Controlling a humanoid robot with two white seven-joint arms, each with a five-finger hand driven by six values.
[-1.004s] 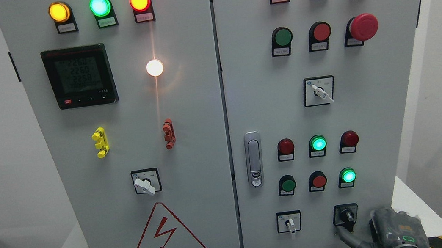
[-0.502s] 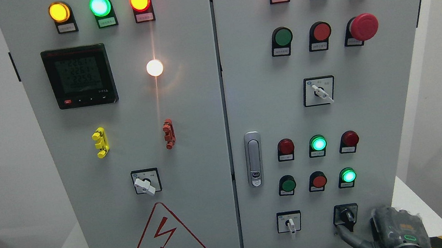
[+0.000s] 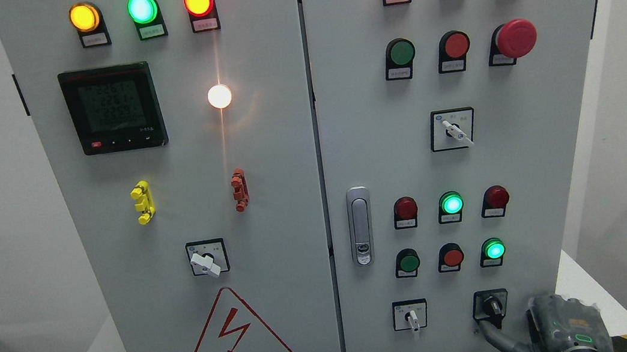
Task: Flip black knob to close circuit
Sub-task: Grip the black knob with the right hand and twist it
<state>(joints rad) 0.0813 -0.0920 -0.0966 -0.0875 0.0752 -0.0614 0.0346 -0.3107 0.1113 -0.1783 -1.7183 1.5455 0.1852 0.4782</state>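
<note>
A grey two-door electrical cabinet (image 3: 287, 161) stands facing the viewer. The black knob (image 3: 492, 304), a rotary selector switch on a black square plate, sits at the lower right of the right-hand door, beside a white-handled selector switch (image 3: 410, 316) to its left and below a lit green indicator lamp (image 3: 494, 250). The knob's lever points downward.

The right hand (image 3: 543, 330) enters at the bottom right corner. One dark grey finger (image 3: 490, 333) extends up and to the left, its tip just below the lower left corner of the knob's plate; whether it touches the plate cannot be told. The remaining fingers are hidden behind the hand's body, so the overall degree of opening cannot be told; nothing is visibly grasped.

Further up the right door: a red mushroom emergency-stop button (image 3: 515, 38), a second white-handled selector (image 3: 453, 129) and a metal door latch (image 3: 361, 226). The left door carries a digital meter (image 3: 112, 108), a glowing white lamp (image 3: 219, 96) and a red triangular high-voltage warning sign (image 3: 240, 340).
</note>
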